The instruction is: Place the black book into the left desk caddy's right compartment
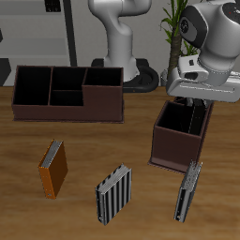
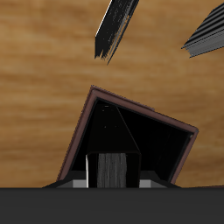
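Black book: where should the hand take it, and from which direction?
The black book is already held in the gripper, so the hand need not take it now. The hand is over the caddy now.

A warm wood-grain desk (image 1: 84,211) fills the foreground, while behind it, at eleven o'clock, grey shelving (image 1: 42,28) stands against a pale wall, and a green potted plant (image 1: 174,23) rises at one o'clock.
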You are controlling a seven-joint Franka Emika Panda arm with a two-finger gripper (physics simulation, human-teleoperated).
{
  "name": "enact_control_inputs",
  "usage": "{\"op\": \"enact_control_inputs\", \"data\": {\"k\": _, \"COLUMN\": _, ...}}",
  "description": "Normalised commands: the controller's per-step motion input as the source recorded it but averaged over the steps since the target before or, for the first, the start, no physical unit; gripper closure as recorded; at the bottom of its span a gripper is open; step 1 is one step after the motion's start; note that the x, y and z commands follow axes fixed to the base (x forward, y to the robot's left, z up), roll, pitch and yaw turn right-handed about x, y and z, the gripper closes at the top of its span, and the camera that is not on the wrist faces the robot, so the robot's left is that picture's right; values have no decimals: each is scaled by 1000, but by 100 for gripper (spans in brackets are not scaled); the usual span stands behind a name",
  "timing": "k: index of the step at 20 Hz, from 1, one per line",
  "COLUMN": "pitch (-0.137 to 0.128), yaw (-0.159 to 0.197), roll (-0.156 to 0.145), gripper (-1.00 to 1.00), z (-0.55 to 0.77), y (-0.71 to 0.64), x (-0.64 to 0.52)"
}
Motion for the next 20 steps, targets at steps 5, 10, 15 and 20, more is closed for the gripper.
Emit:
{"op": "enact_control_inputs", "data": {"k": 5, "pitch": 16, "yaw": 1, "roll": -5, "gripper": 100, "z": -118, "y": -13, "x": 43}}
{"op": "enact_control_inputs", "data": {"k": 10, "pitch": 40, "yaw": -25, "roll": 23, "gripper": -100, "z": -194, "y": 1, "x": 67}}
{"op": "enact_control_inputs", "data": {"k": 15, "pitch": 13, "yaw": -1, "roll": 5, "gripper": -100, "z": -82, "y": -7, "x": 39}}
{"op": "enact_control_inputs", "data": {"k": 20, "pitch": 13, "yaw": -17, "roll": 7, "gripper": -100, "z": -35, "y": -21, "x": 18}}
